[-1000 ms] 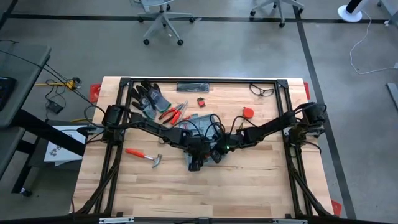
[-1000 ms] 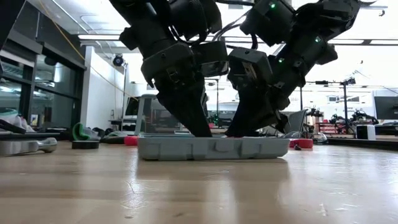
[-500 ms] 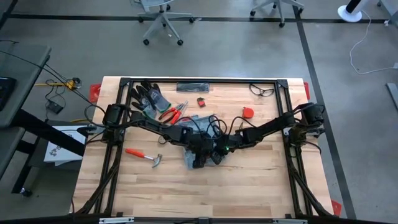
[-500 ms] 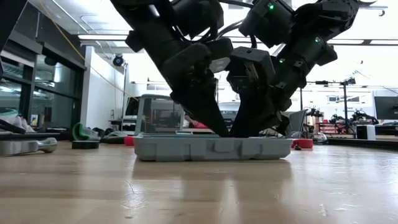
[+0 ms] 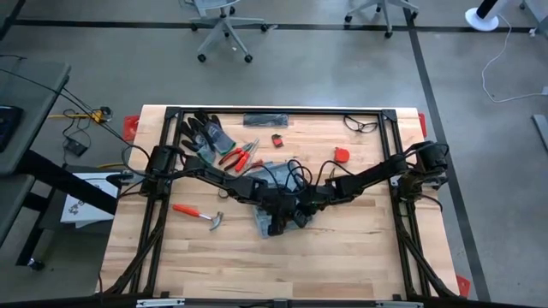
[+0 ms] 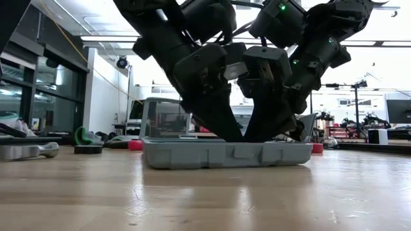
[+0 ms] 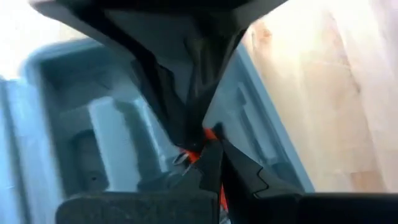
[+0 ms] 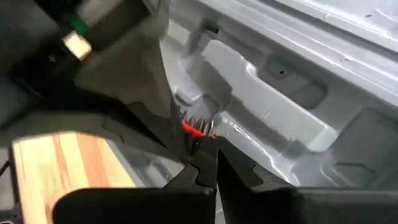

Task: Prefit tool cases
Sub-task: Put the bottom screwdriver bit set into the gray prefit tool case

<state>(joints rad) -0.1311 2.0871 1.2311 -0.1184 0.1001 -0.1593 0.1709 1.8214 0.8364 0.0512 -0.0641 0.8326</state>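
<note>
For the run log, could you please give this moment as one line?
tool case open on table | left gripper, right gripper inside it, both on small orange item

Both arms are dark, nearly black, built of blocky housings and slim links. Loose black cables loop along them. Small green lights glow on the right arm (image 6: 308, 38). The fingers (image 8: 205, 165) are matte black wedges.

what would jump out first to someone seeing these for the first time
Both dark arms meet at the table's middle, the left claw and right claw reaching down into the open blue-grey tool case. Their fingertips pinch a small orange-red item over a moulded recess. Behind the left arm lie dark gloves and red pliers; an orange-handled hammer lies nearer the front.
</note>
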